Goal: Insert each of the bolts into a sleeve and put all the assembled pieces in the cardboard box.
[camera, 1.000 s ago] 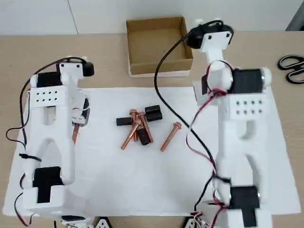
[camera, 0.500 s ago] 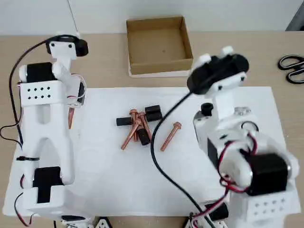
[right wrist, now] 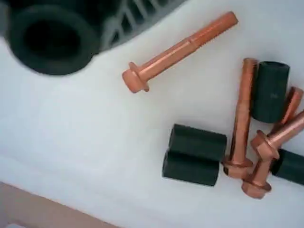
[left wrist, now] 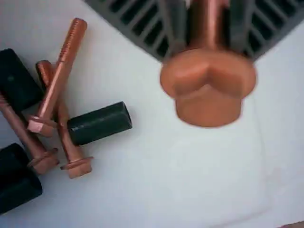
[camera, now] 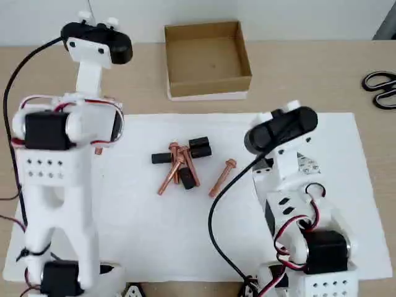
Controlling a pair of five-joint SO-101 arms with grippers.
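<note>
Pinches a copper bolt, the gripped bolt (left wrist: 207, 88), by its shank in the left gripper (left wrist: 207, 19), jaws closed on either side, flanged head jutting out above the white sheet (left wrist: 190, 180). Clasps a black sleeve, the gripped sleeve (right wrist: 52, 45), in the right gripper (right wrist: 54, 14), hollow end turned toward the wrist camera. Holds the two pieces well apart, bolt not yet in sleeve: left arm tall at the sheet's left side, right arm lower at the right side, as seen from the high view.

Leaves the pile (camera: 180, 162) on the middle of the sheet, between the arms: several copper bolts crossing one another, black sleeves among them and touching them. Includes the paired sleeves (right wrist: 194, 154), side by side and in contact, at the pile's far side. Leaves the lone bolt (camera: 223, 177) lying flat and aslant just to the right of the pile, apart from it and nearer the right arm.

Finds the cardboard box (camera: 210, 85) open-topped on the wooden table (camera: 309, 74), just past the sheet's far edge and well apart from both grippers. Finds a pair of scissors (camera: 380, 86) at the table's far right edge.
</note>
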